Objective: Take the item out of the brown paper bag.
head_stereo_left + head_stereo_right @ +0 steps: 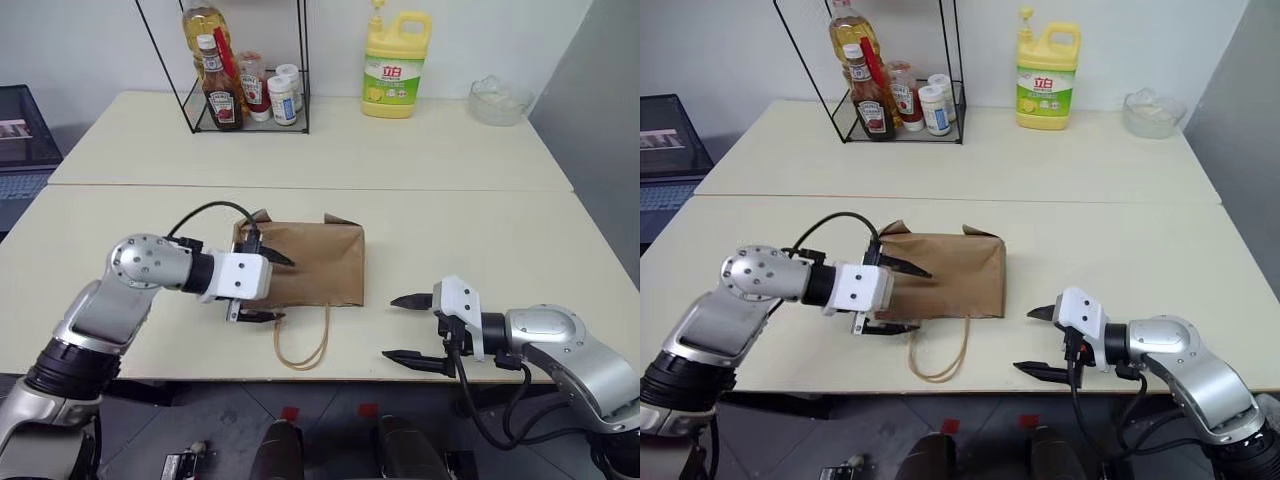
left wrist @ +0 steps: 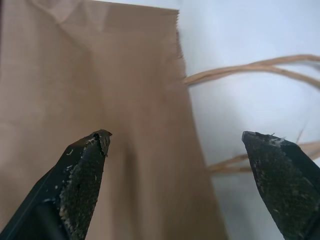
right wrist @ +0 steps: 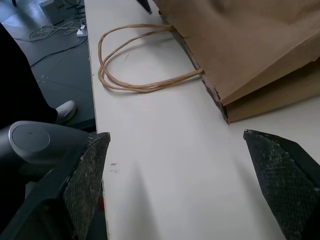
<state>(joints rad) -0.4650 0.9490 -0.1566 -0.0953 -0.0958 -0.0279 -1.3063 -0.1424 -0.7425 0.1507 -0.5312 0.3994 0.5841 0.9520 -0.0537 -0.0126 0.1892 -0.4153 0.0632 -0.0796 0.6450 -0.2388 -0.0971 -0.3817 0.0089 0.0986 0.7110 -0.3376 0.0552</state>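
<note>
Left pincer (image 1: 262, 288), jaws wide, straddles the flat brown paper bag (image 1: 318, 262); right pincer (image 1: 408, 328), also wide, should steady its mouth edge.

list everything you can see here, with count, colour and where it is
brown paper bag: 1, brown, lying flat on the near table, front centre
cord handles: 2 loops, tan, trailing from the bag toward the near table edge
tables: 2, cream, pushed together
wire rack: 1, black, far table on the left
ketchup bottle: 1, red, in the rack
oil bottle: 1, yellow, at the back of the rack
small jars: 2, white, in the rack
detergent jug: 1, yellow with green label, far table centre
glass bowl: 1, clear, far table on the right
left pincer: 1, black fingers, open, over the bag's left end
right pincer: 1, black fingers, open, right of the bag, apart from it
</note>
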